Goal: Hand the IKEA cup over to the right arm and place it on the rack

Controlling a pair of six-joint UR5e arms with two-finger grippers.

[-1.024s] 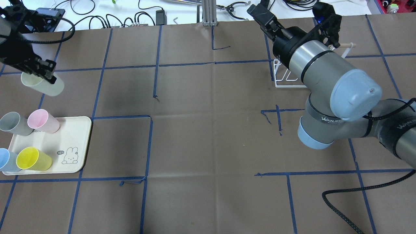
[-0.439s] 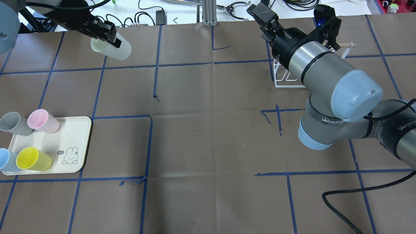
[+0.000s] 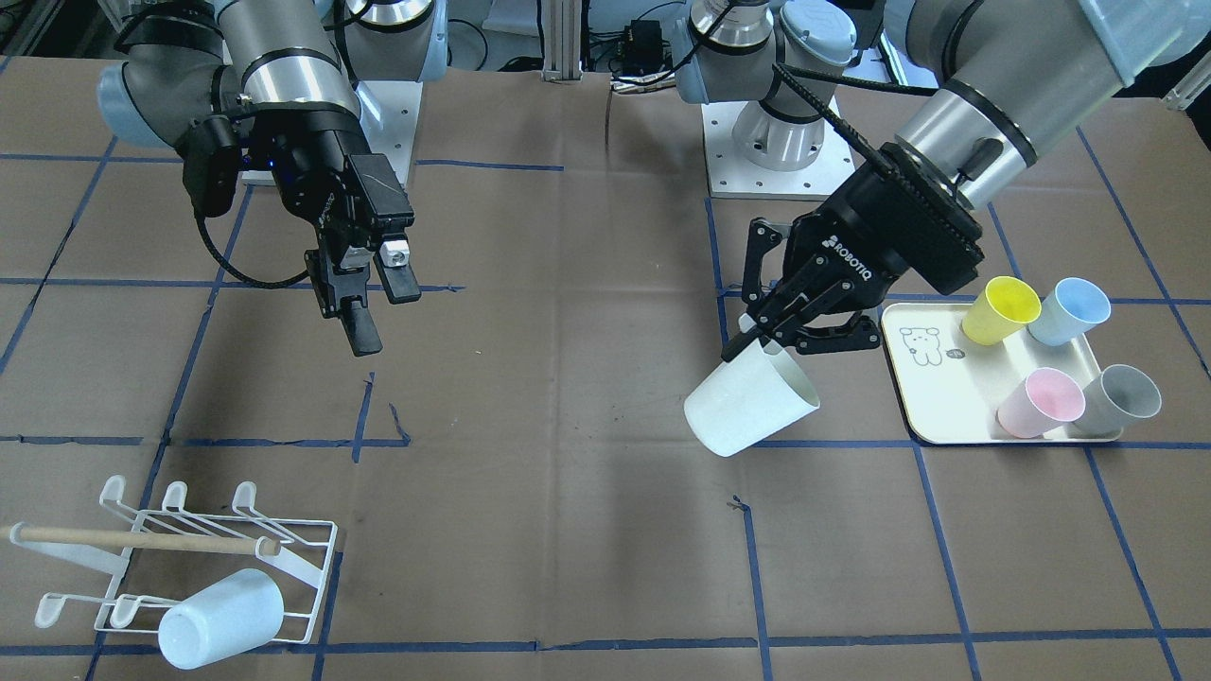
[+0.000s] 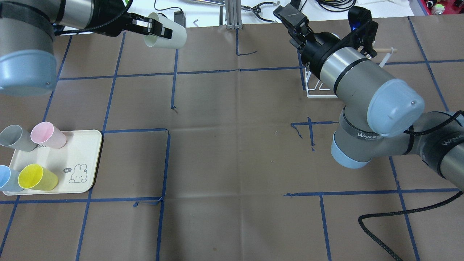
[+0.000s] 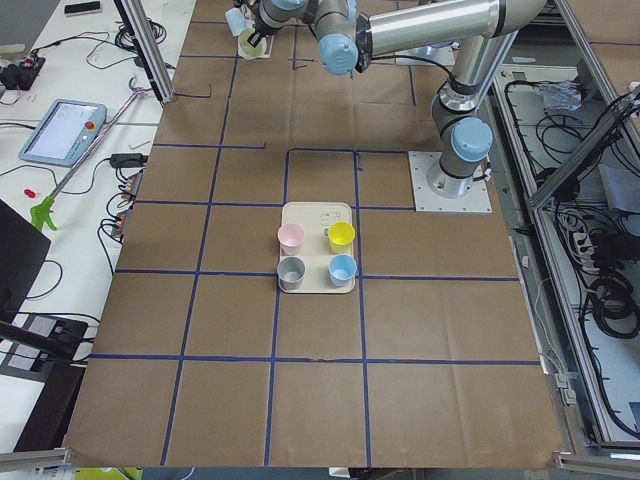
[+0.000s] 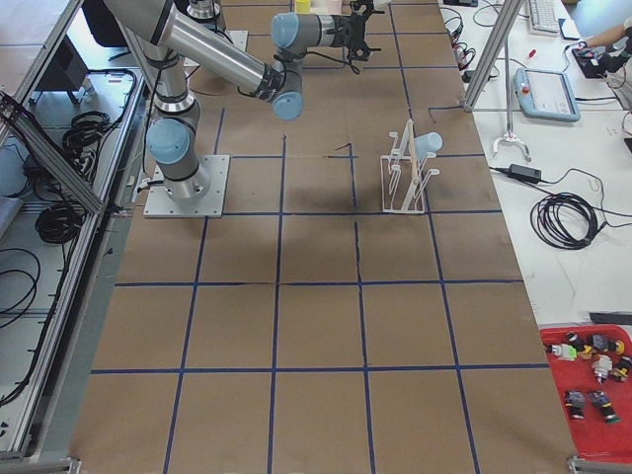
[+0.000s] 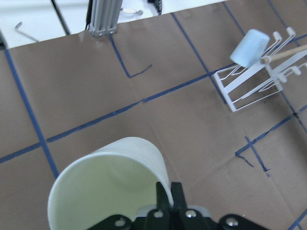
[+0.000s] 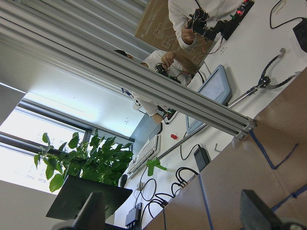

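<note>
Seen from overhead, the left arm [image 4: 25, 21] stretches along the table's [image 4: 232, 152] far edge toward 11 o'clock. The left gripper [image 4: 159, 30] is clamped on the rim of one cream cup [image 4: 170, 36], tipped sideways in the air. At 1 o'clock the right arm [image 4: 362, 83] bends above one rack [image 4: 319, 90], and the right gripper [image 3: 383, 317] has its fingers spread and empty. One pale blue cup [image 3: 222, 615] is on the rack. One tray [image 4: 87, 145] at 8 o'clock holds four cups [image 4: 36, 177].

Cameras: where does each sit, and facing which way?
Front-facing: across the table, facing the robot; left pincer holding cream cup, right pincer open.
Overhead: behind the robot, looking down; both arms.
Exterior left: table's end, along it; tray, left arm nearer.
Exterior right: opposite end; rack, right arm nearer.
Left wrist: past its cup toward the rack.
Right wrist: tilted up at workbench, people; own fingertips.
Shared: front-facing and left wrist show the rack's pale blue cup.
</note>
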